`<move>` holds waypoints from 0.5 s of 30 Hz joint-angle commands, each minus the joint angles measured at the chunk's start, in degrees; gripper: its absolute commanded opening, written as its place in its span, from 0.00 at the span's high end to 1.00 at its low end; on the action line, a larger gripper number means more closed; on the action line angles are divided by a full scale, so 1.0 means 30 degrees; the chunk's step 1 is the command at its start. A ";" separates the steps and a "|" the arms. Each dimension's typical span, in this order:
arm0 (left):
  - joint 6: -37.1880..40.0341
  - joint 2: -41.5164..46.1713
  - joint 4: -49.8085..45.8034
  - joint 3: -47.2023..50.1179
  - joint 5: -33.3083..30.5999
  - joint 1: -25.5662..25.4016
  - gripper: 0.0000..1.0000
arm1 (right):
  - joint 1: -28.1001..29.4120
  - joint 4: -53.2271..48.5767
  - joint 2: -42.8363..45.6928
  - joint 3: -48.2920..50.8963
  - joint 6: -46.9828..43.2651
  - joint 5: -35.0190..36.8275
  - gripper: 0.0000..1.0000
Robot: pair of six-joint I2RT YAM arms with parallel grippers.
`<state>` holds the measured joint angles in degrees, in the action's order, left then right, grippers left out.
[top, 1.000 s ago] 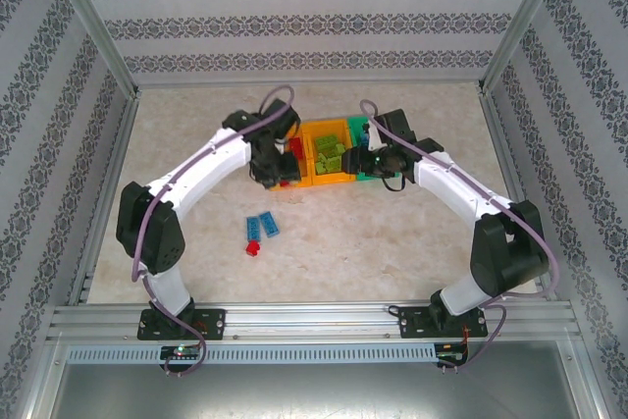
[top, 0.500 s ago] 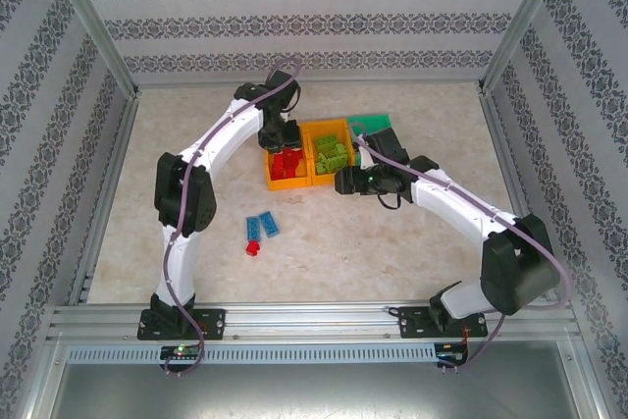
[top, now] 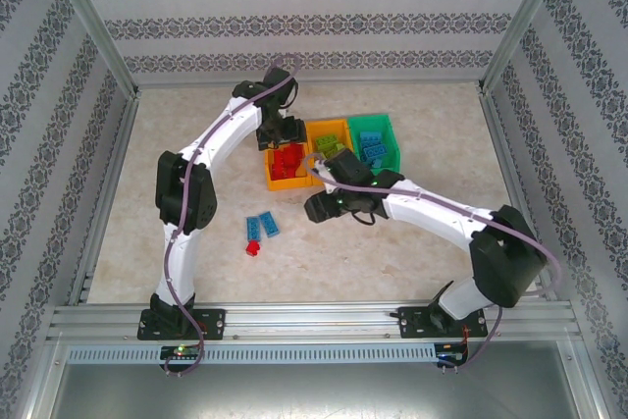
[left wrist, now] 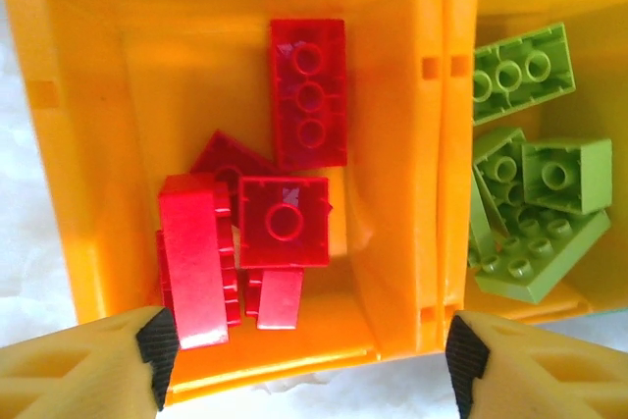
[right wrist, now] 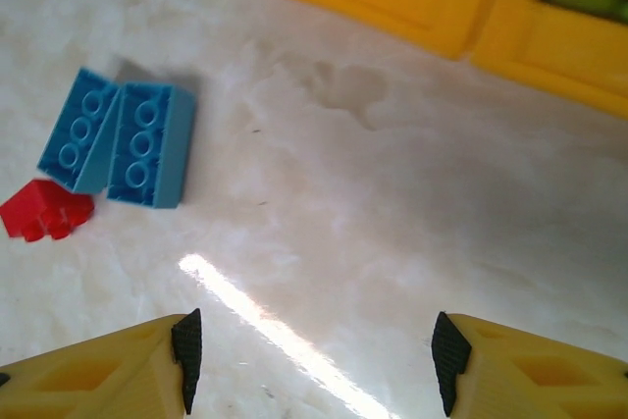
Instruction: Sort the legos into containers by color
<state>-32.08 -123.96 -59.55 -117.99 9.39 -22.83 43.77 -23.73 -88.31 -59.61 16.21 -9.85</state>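
Patterned wallpaper closes off three sides of the pale marbled table (top: pixel 334 267) in your overhead view. Three bins stand in a row toward the far side. The left orange bin (top: pixel 283 184) holds red bricks (top: pixel 287 159), the middle orange bin (top: pixel 327 125) holds light green bricks (top: pixel 330 147), and the green bin (top: pixel 374 120) holds blue bricks (top: pixel 373 150). Your left gripper (top: pixel 282 140) hangs over the left orange bin. Your right gripper (top: pixel 316 209) is low over bare table, nearer you than the bins. Two loose blue bricks (top: pixel 263 226) lie side by side left of it, with a loose red brick (top: pixel 253 247) just beside them on the near side.

From your left wrist camera you look straight down into the left orange bin. Half a dozen or so red bricks are heaped there, some flat and some on edge. The left fingers (left wrist: pixel 157 345) are spread wide at the bin's near wall, released, with nothing between them. The light green bricks sit jumbled in the bin touching on the right.

From your right wrist camera, the right fingers (right wrist: pixel 186 348) also stand apart, empty, over bare table. The two loose blue bricks lie studs down ahead to the left, and the loose red brick is at the near end of the left one. The orange bins' walls run along the top.
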 commanded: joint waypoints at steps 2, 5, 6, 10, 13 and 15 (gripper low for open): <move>-0.0199 0.2596 0.1128 0.1396 -0.1335 0.0631 0.13 | 0.1388 -0.0226 -0.2279 -0.2443 -0.0861 0.0111 0.33; -0.0192 0.4343 0.1894 0.3331 -0.2137 0.0897 0.00 | 0.2244 -0.0652 -0.4049 -0.4308 -0.0891 -0.0242 0.30; -0.0174 0.5018 0.2208 0.4087 -0.2314 0.1061 0.00 | 0.2498 -0.0856 -0.4668 -0.4934 -0.0919 -0.0350 0.29; -0.0464 0.7391 0.3231 0.7503 -0.2630 0.2189 0.01 | 0.3137 -0.1700 -0.6735 -0.6799 -0.0715 -0.0810 0.28; -0.0644 0.9043 0.3969 0.9947 -0.2402 0.3276 0.00 | 0.3687 -0.2096 -0.7837 -0.7652 -0.0832 -0.0611 0.29; -0.0670 0.9879 0.4108 1.1132 -0.2187 0.3922 0.00 | 0.3888 -0.2415 -0.8456 -0.8063 -0.0780 -0.0398 0.29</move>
<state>-33.21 -96.60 -49.95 -88.84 3.77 -13.37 54.48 -27.27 -111.37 -81.49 14.57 -11.20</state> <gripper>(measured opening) 0.996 0.715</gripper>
